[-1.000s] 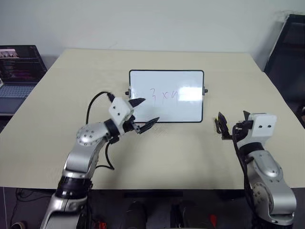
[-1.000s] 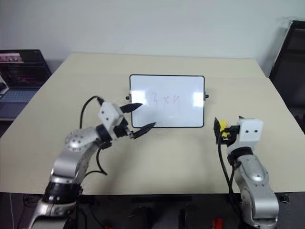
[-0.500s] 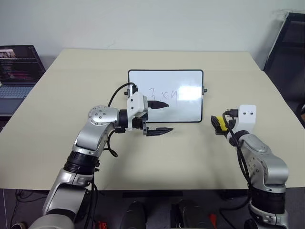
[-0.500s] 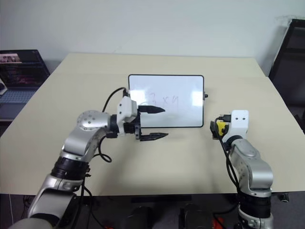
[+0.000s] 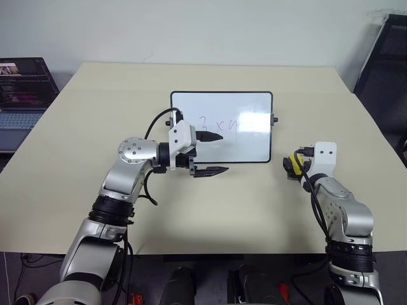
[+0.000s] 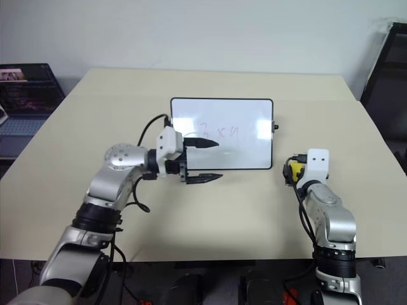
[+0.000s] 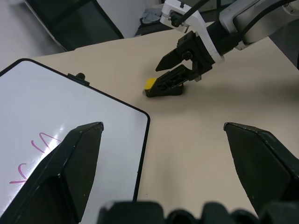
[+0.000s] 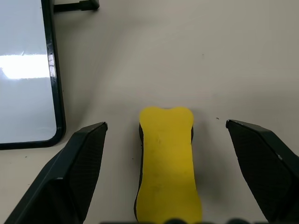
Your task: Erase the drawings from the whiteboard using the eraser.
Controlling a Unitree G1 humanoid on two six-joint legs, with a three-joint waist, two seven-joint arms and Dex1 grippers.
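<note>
Between the wide-open fingers of the right pincer, the eraser is lying lengthwise on the worktop, ungripped.

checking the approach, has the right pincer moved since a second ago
Yes. The right pincer has come down to the table beside the whiteboard, open around the eraser.

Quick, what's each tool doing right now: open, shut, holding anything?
Left tool: open, empty, beside the whiteboard.
Right tool: open, straddling the eraser on the table, not gripping it.
</note>
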